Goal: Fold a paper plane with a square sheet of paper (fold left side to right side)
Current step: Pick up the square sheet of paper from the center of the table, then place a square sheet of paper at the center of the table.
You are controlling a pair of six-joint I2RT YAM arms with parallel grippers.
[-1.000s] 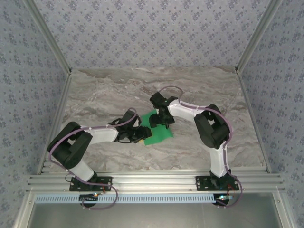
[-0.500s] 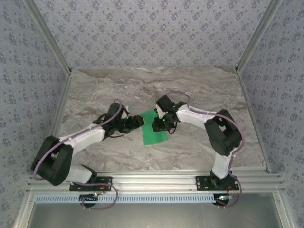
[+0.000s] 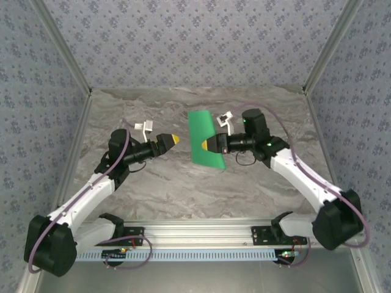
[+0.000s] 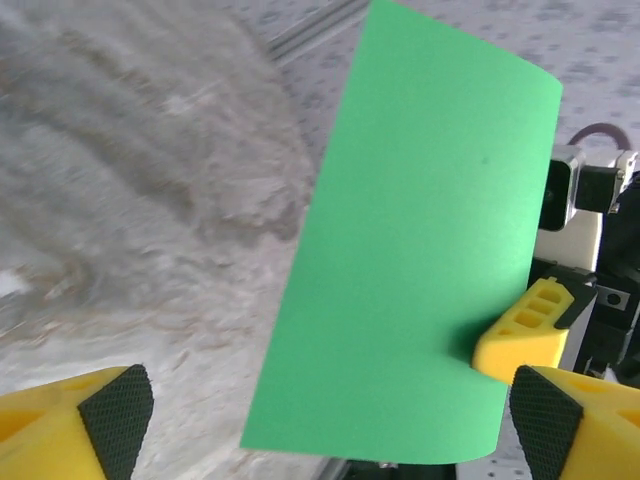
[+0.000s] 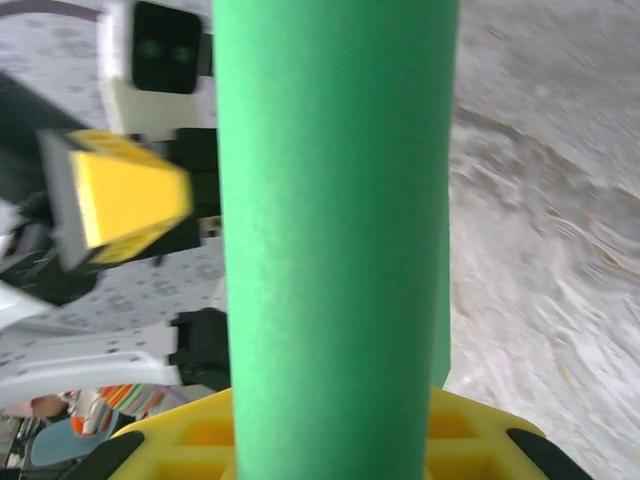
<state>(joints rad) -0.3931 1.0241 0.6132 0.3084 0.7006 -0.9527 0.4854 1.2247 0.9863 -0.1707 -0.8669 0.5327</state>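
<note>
right fingers [image 3: 205,145] are pinching the square sheet of paper [image 3: 200,125] aloft, seemingly mid-fold; empty left fingers [image 3: 173,139] are gaping, needing its free edge

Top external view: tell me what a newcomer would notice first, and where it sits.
The bright green sheet of paper stands out first, held up above the middle of the grey marble table and pinched at one edge by the right pincer. Facing it from the left, the left pincer hangs open, its yellow fingers apart from the paper.
</note>
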